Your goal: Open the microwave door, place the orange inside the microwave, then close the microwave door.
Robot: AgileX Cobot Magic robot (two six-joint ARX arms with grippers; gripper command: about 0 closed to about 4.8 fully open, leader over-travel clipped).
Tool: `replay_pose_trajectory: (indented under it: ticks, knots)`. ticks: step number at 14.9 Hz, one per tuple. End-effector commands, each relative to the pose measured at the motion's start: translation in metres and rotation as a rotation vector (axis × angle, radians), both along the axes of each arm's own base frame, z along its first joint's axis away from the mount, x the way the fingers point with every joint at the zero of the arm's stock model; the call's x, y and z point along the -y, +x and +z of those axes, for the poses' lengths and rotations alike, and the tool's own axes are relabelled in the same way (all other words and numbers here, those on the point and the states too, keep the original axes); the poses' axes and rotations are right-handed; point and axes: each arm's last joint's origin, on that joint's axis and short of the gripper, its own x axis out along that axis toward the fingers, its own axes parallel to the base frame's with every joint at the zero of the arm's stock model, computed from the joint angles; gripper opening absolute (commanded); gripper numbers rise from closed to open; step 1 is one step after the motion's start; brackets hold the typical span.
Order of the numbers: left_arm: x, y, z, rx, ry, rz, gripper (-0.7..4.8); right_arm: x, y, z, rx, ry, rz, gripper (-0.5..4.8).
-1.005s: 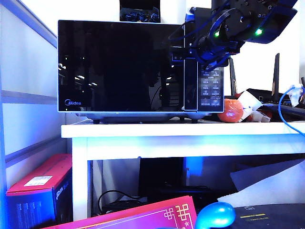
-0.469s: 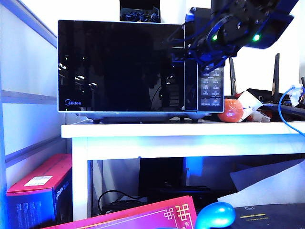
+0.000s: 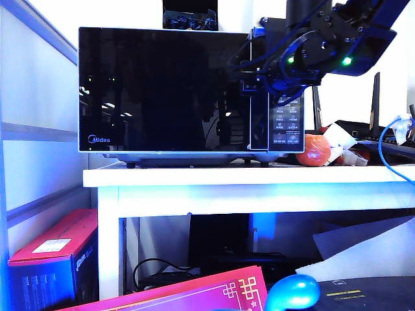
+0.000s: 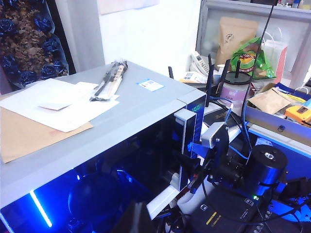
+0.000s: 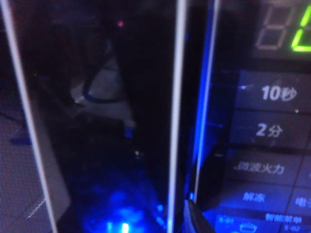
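Right gripper [image 3: 254, 76] sits at the microwave door [image 3: 162, 91] handle edge; jaw gap unreadable. Orange [image 3: 316, 149] below, half hidden. Left gripper partly seen.

Premises appear to be an office or lab workspace. A microwave [image 3: 191, 91] stands on a white desk [image 3: 259, 188], with routers [image 3: 373, 126], cables and cardboard boxes [image 3: 52, 262] stored about. Shelving [image 4: 252, 29] behind holds a desk telephone [image 4: 199, 62] and packaged goods.

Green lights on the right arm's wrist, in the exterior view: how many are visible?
2. One green light faces the microwave; the other is farther right. More may be hidden.
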Motion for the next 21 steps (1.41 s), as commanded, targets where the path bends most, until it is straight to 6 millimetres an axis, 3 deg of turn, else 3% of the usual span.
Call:
replay_pose_trajectory:
  ticks: [1,7,12,16,18,21]
  knots:
    - [0.000,-0.002,0.002,0.013,0.001,-0.006,-0.05,-0.001,0.000,0.004,0.020,0.011,0.008,2.50]
    - [0.000,-0.002,0.000,0.000,0.003,-0.006,-0.05,-0.002,-0.001,0.005,0.013,-0.002,0.011,2.51]
    - [0.000,-0.002,0.000,0.000,0.003,-0.006,-0.05,0.000,-0.010,0.023,0.023,-0.071,0.001,2.51]
    - [0.000,-0.002,0.000,-0.001,0.003,-0.006,-0.05,0.001,-0.010,0.023,0.030,-0.054,-0.036,2.48]
    - [0.000,-0.002,0.000,-0.001,0.003,-0.006,-0.05,0.001,-0.010,0.023,0.030,-0.055,-0.032,1.28]
    - [0.000,-0.002,0.000,0.000,0.003,-0.006,-0.05,0.000,-0.010,0.023,0.030,-0.055,-0.027,1.38]
